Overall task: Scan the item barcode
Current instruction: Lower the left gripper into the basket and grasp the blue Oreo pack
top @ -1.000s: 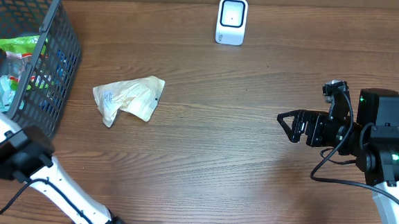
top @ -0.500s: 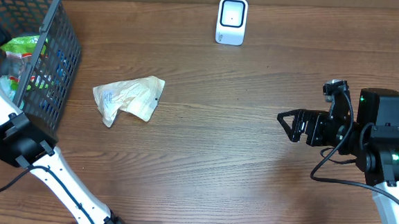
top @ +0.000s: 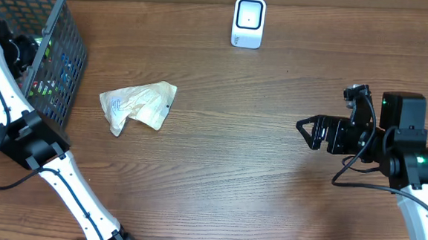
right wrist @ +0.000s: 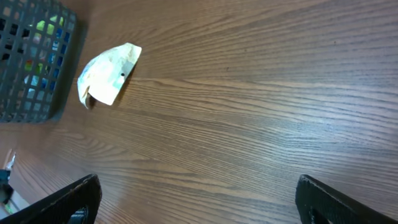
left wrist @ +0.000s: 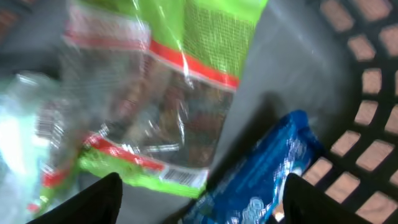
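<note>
My left gripper (top: 22, 49) reaches down into the dark mesh basket (top: 62, 66) at the far left. In the left wrist view my left gripper (left wrist: 202, 200) stands open above the basket's contents, holding nothing. Under it lie a green-and-red clear packet (left wrist: 155, 93) with a barcode (left wrist: 181, 178) at its lower edge and a blue packet (left wrist: 261, 177). The white scanner (top: 248, 21) stands at the table's back middle. My right gripper (top: 307, 132) hovers open and empty over bare wood at the right; the wrist view also shows my right gripper (right wrist: 199, 205) wide open.
A crumpled beige paper bag (top: 137, 104) lies on the table to the right of the basket, and this beige bag (right wrist: 107, 76) also shows in the right wrist view. The basket wall (right wrist: 31, 68) stands behind it. More packets fill the basket.
The left arm has swung up over the basket rim and its gripper has gone down inside, with the jaws opening wider. The right arm has shifted only slightly.
</note>
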